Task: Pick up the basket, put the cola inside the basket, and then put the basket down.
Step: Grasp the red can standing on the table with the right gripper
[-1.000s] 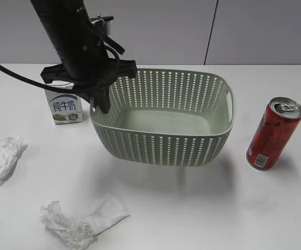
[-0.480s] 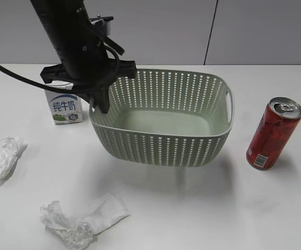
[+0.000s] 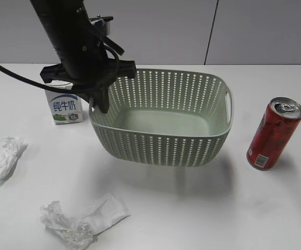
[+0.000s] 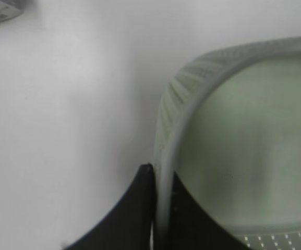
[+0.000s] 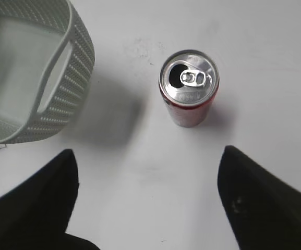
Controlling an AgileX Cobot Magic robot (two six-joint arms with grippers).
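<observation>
A: What do the left fingers do?

B: They pinch the basket rim at its left end, one finger outside, one inside. The left wrist view shows this; in the exterior view the left gripper hides the contact.

A: And the right gripper?

B: Its fingers are spread wide, with the cola ahead between them, not touched. The right wrist view shows the can's opened top from above.

A: How do things lie?

B: The basket's long axis runs left to right, its shadow on the table below. The cola stands upright, right of the basket, apart.
</observation>
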